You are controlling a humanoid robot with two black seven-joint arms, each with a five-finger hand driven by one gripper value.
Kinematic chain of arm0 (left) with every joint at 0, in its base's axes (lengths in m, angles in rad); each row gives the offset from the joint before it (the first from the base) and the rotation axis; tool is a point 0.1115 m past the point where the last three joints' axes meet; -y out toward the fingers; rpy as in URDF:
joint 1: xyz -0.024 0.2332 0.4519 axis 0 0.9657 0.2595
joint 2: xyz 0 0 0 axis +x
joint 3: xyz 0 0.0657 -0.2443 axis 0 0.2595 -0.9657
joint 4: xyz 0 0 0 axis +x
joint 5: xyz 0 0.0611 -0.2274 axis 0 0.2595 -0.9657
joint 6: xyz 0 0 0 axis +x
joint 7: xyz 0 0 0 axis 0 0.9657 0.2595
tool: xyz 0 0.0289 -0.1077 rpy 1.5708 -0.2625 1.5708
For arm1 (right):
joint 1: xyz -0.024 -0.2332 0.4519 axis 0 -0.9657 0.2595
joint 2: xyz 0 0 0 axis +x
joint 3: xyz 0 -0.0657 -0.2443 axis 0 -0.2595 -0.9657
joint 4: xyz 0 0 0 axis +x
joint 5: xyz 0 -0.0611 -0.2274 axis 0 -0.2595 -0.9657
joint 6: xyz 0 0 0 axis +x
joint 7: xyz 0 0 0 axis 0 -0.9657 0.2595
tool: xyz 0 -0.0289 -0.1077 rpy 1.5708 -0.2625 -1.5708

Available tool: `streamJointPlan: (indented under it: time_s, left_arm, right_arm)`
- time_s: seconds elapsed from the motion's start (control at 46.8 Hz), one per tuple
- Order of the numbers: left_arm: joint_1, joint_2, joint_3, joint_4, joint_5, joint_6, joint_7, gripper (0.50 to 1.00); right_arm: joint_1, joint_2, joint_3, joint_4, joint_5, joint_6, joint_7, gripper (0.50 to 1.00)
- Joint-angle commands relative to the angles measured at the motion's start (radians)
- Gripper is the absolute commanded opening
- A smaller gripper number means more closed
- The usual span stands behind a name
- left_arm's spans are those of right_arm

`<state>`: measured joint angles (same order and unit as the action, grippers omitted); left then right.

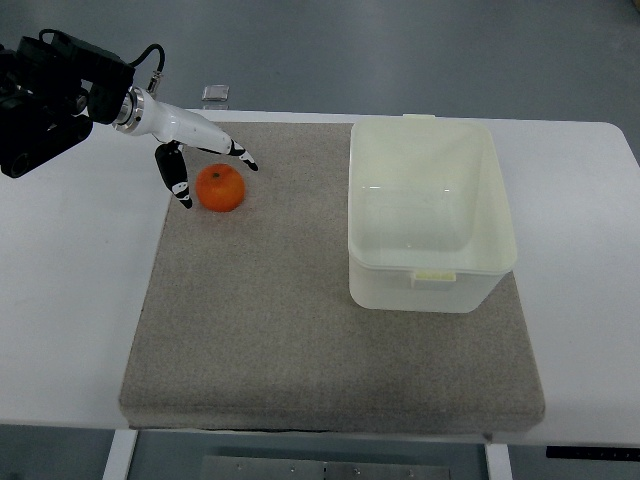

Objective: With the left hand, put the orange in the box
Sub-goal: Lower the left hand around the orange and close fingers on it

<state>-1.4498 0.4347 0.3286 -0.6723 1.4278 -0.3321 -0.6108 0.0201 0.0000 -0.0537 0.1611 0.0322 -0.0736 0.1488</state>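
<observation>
Orange (220, 188): sitting on the grey mat, near its far left corner, well apart from the box.
Left hand (200, 150): coming in from the upper left, fingers spread apart, gripping nothing; reaching over the far left corner of the mat.
Fingers: one dark-tipped finger (179, 182) pointing down just beside the orange's left side, others (240, 154) stretching past its top right; touching or a hair apart, hard to tell from this angle.
Left arm (50, 95): showing as black housing with cables at the upper left, hanging over the white tabletop.
Right hand: lying outside the picture.
Box (431, 275): standing upright on the right part of the mat, pale and translucent, lid off, holding nothing, its right edge reaching slightly past the mat's edge.
Mat (300, 330): lying flat on the table, covering most of its middle.
Table (70, 300): showing white on both sides of the mat.
Small clear item (216, 95): resting at the table's far edge, too small for naming.
</observation>
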Motion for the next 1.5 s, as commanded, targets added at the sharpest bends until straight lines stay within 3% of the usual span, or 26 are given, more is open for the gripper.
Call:
streamJointPlan:
  time_s: [0.0, 1.24, 1.39, 1.433, 1.475]
  left_arm:
    - [0.002, -0.001, 0.000, 0.005, -0.006, 0.001, 0.000, 0.994]
    - [0.106, -0.030, -0.010, 0.094, -0.017, 0.039, 0.000, 0.992]
    - [0.106, -0.031, -0.011, 0.097, -0.020, 0.039, 0.000, 0.954]
    - [0.108, -0.036, -0.011, 0.100, -0.020, 0.041, 0.000, 0.917]
    - [0.111, -0.043, -0.013, 0.106, -0.018, 0.042, 0.000, 0.849]
  right_arm:
    - [0.000, 0.000, 0.000, 0.000, 0.000, 0.000, 0.000, 0.926]
    - [0.000, 0.000, 0.000, 0.000, 0.000, 0.000, 0.000, 0.926]
    - [0.000, 0.000, 0.000, 0.000, 0.000, 0.000, 0.000, 0.926]
    - [0.001, 0.000, 0.000, 0.000, 0.000, 0.000, 0.000, 0.926]
    - [0.000, 0.000, 0.000, 0.000, 0.000, 0.000, 0.000, 0.926]
